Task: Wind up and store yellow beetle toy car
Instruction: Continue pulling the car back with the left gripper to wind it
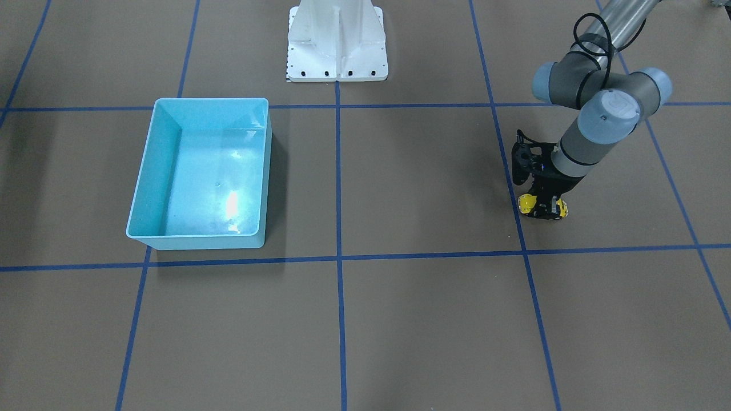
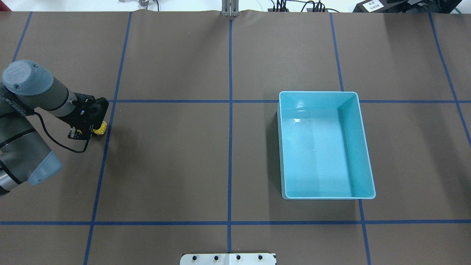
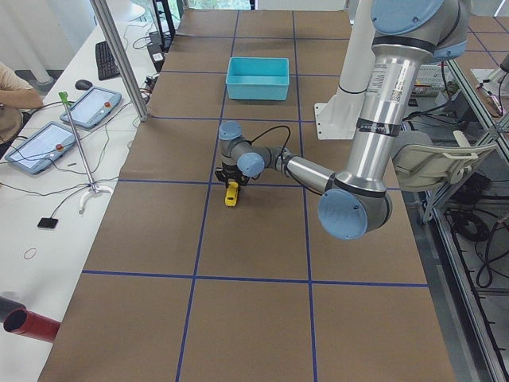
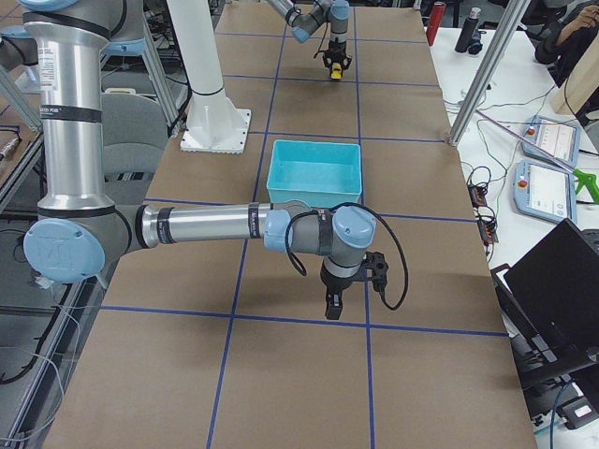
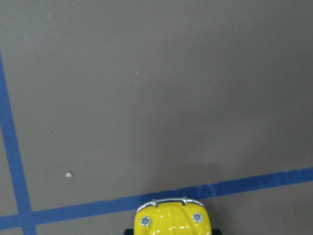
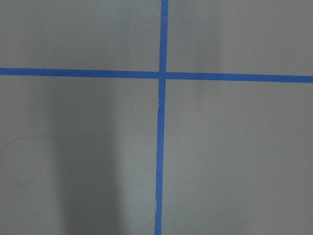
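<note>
The yellow beetle toy car (image 1: pixel 526 202) sits low at the brown table surface on the robot's left side, near a blue tape line. My left gripper (image 1: pixel 543 210) points down and is shut on its middle, with yellow showing on either side of the black fingers. In the overhead view the car (image 2: pixel 100 128) peeks out beside the gripper (image 2: pixel 92 131). The left wrist view shows the car's front with its chrome bumper (image 5: pixel 173 220). My right gripper (image 4: pixel 332 307) hangs over the table in front of the bin; I cannot tell whether it is open.
The light-blue bin (image 2: pixel 283 147) stands empty on the robot's right half, also seen in the front-facing view (image 1: pixel 197 241). The white robot base (image 1: pixel 337 40) is at the table's edge. Blue tape lines grid the brown table cover.
</note>
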`<state>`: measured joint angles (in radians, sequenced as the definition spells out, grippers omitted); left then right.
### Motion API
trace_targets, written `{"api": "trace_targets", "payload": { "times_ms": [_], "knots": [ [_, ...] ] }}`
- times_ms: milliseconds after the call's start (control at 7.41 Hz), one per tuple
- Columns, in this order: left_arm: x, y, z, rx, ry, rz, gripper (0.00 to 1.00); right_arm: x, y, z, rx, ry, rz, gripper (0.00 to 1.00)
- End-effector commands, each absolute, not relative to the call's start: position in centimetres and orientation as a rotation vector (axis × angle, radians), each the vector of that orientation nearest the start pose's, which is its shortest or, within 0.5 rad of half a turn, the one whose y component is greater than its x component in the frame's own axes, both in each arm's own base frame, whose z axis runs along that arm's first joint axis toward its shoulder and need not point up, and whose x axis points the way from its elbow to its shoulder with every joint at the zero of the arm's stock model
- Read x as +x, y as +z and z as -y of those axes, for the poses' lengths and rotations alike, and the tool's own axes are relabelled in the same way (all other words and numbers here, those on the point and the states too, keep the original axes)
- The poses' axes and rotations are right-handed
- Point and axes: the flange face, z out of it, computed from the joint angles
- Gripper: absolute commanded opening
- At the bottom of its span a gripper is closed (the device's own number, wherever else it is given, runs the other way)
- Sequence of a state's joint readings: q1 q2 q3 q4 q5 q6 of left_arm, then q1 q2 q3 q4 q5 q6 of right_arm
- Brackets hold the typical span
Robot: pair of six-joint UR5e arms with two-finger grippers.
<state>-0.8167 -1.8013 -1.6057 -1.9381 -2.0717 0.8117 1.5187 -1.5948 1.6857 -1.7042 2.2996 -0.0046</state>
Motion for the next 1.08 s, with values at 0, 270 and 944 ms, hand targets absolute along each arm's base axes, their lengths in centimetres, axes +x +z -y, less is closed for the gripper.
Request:
{"api": "trace_targets", "payload": {
  "times_ms": [0, 270, 944],
  "knots": [
    [34.3, 49.3, 50.1, 0.718, 1.641, -0.532, 0.0, 4.2, 63.0, 47.9, -0.058, -0.039, 0.729, 1.0],
    [33.3, 50.4, 50.1, 0.712, 1.653, -0.521, 0.0, 4.2, 63.0, 47.9, -0.058, -0.038, 0.73, 1.0],
    [31.7, 52.6, 49.8, 0.696, 1.681, -0.519, 0.0, 4.2, 63.2, 47.7, -0.063, -0.037, 0.73, 1.0]
  ]
}}
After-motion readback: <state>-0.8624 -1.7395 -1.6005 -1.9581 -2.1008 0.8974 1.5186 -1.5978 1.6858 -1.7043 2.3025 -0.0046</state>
